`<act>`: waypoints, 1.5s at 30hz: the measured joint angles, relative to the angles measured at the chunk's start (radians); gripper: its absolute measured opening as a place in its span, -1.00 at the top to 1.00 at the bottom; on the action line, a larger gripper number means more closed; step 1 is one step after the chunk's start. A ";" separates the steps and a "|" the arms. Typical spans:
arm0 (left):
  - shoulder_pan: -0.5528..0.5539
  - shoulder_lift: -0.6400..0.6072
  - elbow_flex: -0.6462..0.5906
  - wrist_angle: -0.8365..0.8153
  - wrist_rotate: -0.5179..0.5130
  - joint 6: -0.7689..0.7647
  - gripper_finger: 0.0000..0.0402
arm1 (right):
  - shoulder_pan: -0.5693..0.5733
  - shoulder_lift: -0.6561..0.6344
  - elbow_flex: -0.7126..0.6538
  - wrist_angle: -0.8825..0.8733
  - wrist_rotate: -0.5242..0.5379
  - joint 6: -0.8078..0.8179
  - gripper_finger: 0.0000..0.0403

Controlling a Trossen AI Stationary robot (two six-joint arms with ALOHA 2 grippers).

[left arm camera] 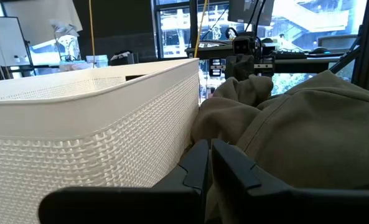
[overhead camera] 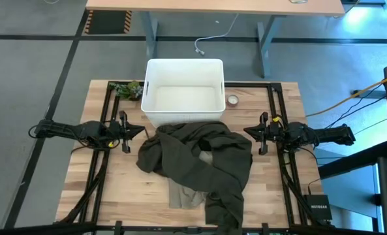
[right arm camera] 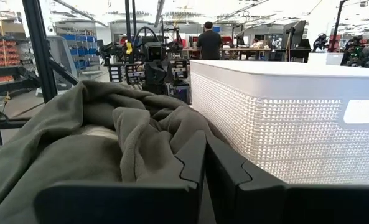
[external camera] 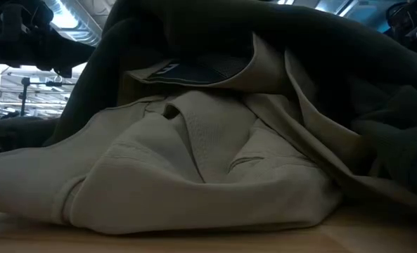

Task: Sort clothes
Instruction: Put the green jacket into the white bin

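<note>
My 2 grippers sit level on either side of the heap, the left gripper (overhead camera: 141, 131) just beside the pile's left edge and the right gripper (overhead camera: 247, 132) just beside its right, each with its fingers pressed together and holding nothing; I take this as a ready pose, arms pulled back so the overhead camera sees the whole pile and either arm can reach in. The clothes (overhead camera: 200, 163) lie in 1 mound in the middle of the table (overhead camera: 271, 196), the big olive garment (overhead camera: 213, 147) draped over the rest with its top edge against the front wall of the white bin (overhead camera: 183, 72), which looks empty. A beige piece (overhead camera: 183, 194) pokes out from under the olive at the near side, and the low view shows it folded beneath the dark cloth (external camera: 194, 169). Because the olive one covers everything, I judge it has to come off first; nothing is sorted yet. A small round thing (overhead camera: 233, 100) and some greenery (overhead camera: 128, 89) sit beside the bin, clear of my work
</note>
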 joint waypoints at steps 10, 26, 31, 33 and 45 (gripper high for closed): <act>0.000 0.000 0.000 0.000 0.000 0.000 0.92 | 0.000 0.002 0.000 0.098 -0.056 0.463 0.87; 0.000 0.000 0.000 0.005 -0.004 0.093 0.92 | 0.000 0.128 0.227 0.368 0.029 0.217 0.30; 0.000 0.000 0.000 0.003 -0.004 0.013 0.92 | 0.000 0.288 0.435 0.230 0.102 -0.030 -0.13; 0.000 0.000 0.000 0.005 -0.005 -0.024 0.92 | 0.000 0.362 0.536 0.116 0.149 -0.084 -0.26; 0.000 0.001 0.000 0.001 -0.004 -0.261 0.92 | 0.000 0.856 1.082 -0.957 0.007 0.063 -0.48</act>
